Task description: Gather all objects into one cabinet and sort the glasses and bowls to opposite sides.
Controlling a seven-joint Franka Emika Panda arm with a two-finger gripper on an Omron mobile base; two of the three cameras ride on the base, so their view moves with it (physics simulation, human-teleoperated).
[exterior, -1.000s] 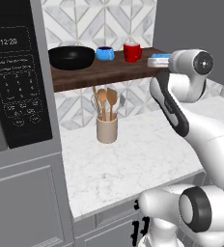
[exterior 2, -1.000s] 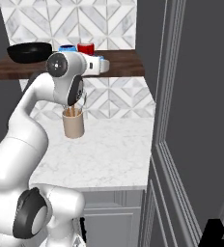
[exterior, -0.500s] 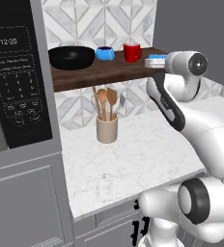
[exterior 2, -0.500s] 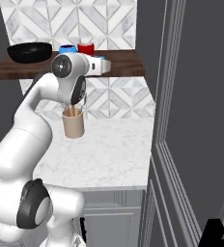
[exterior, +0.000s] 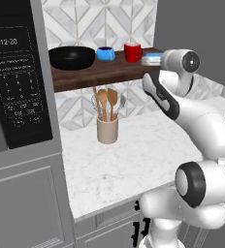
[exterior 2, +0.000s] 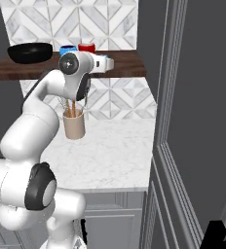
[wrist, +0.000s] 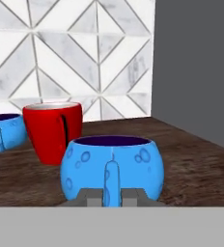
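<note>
Gripper (wrist: 113, 197) clamped on the handle of a blue cup (wrist: 112, 168), low in the middle of the hand view, cup base just at or just above the dark wood shelf board (exterior: 104, 72); cannot tell whether it rests there. In the left base view, that held cup at the upper right of the frame, beside the white hand.

Already on the board: black bowl (exterior: 72, 57) at its left end, second blue cup (exterior: 105, 53) and red mug (exterior: 132, 52) side by side toward the middle. In the hand view, red mug (wrist: 53, 130) at centre left, just behind the held cup.

Gathering looks nearly finished: three pieces parked, the fourth over the right part of the board. Sorting appears sound too, bowl left, cups right. Probably left: set down, release, withdraw.

Beige utensil holder (exterior: 107, 130) on the marble counter (exterior: 134, 160) below, not part of the job.
</note>
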